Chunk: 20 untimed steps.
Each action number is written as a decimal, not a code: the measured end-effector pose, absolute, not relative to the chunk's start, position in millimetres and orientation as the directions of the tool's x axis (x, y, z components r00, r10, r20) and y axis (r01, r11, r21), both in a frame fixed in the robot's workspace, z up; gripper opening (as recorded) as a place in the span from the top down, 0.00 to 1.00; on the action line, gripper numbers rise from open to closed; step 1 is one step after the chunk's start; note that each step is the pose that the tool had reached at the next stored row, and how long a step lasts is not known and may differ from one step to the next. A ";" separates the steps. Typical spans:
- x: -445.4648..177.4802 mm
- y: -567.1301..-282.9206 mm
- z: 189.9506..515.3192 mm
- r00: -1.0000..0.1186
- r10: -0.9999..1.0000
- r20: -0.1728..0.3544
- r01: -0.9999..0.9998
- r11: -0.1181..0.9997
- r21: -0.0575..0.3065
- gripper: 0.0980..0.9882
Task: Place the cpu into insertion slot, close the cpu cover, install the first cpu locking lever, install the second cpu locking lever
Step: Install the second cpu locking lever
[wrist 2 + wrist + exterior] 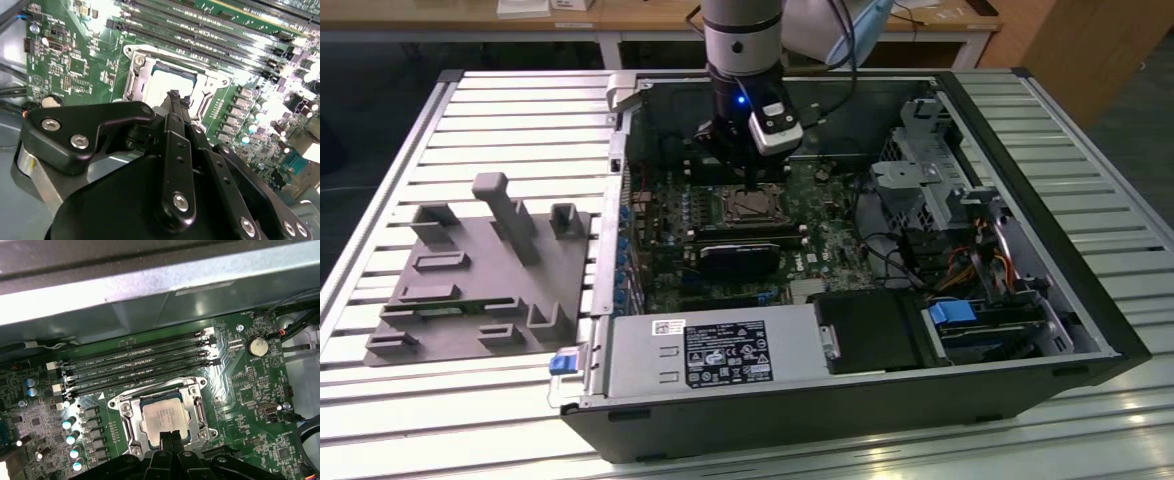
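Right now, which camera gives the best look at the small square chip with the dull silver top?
The first wrist view: the small square chip with the dull silver top lies nearly whole. The second wrist view shows it partly hidden; the exterior view shows it tiny.

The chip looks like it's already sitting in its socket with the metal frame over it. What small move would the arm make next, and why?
Probably a slight shift sideways toward a locking lever. The cpu sits in its socket under the closed cover, and the gripper hangs right over its edge.

gripper (169, 439) low over cpu cover (196, 409), memory slots (135, 367) close ahead of fingertips, case wall (165, 290) beyond them, capacitor row (70, 440) flanking one side, open board the other
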<state>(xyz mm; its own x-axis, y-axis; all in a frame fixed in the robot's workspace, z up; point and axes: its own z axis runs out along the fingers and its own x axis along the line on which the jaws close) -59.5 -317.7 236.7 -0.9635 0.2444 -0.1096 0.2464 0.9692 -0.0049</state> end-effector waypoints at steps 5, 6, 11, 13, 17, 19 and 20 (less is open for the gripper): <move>-59.5 -319.5 237.7 -0.963 0.244 -0.110 0.246 0.969 -0.005 1.00; -59.4 -320.7 237.7 -0.963 0.244 -0.110 0.246 0.969 -0.005 1.00; -59.0 -327.9 237.8 -0.963 0.244 -0.110 0.246 0.969 -0.005 1.00; -59.0 -330.0 238.3 -0.963 0.244 -0.110 0.246 0.969 -0.005 1.00; -58.7 -334.7 239.6 -0.963 0.244 -0.110 0.246 0.969 -0.005 1.00; -58.5 -337.2 240.5 -0.963 0.244 -0.109 0.246 0.969 -0.005 1.00; -58.4 -338.4 241.0 -0.963 0.244 -0.109 0.246 0.969 -0.004 1.00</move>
<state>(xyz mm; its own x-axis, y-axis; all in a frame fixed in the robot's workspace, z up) -58.4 -338.4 241.0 -0.9635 0.2445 -0.1095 0.2464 0.9692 -0.0044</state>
